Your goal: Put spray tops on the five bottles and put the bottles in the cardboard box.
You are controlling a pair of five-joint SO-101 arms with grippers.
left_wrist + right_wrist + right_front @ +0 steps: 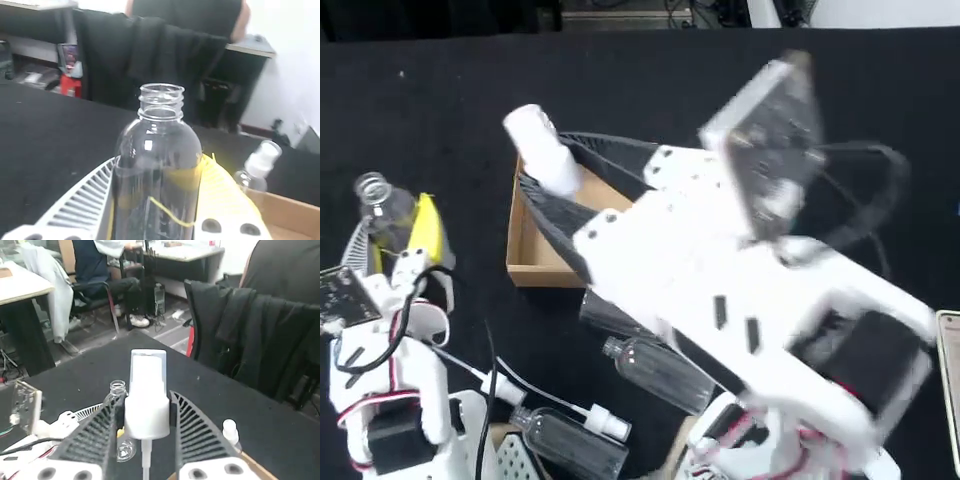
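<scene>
My left gripper (392, 222) is shut on an upright clear bottle (375, 203) with an open neck, at the table's left. Close up, that bottle (157, 160) stands between a white finger and a yellow finger (227, 192). My right gripper (548, 170), with black ribbed fingers (92, 435), is shut on a white spray top (540, 148) over the cardboard box (532, 250). The spray top (147, 400) hangs tube down, with the open bottle (118, 390) a little beyond it. A capped bottle (256, 169) stands in the box (287, 212).
Three clear bottles lie on the black table in front of the box: one partly hidden, one without a top (660, 372), one (570, 440) nearer the front edge, also without a top, with loose white spray tops beside it. The right arm's white body (750, 300) covers the table's middle.
</scene>
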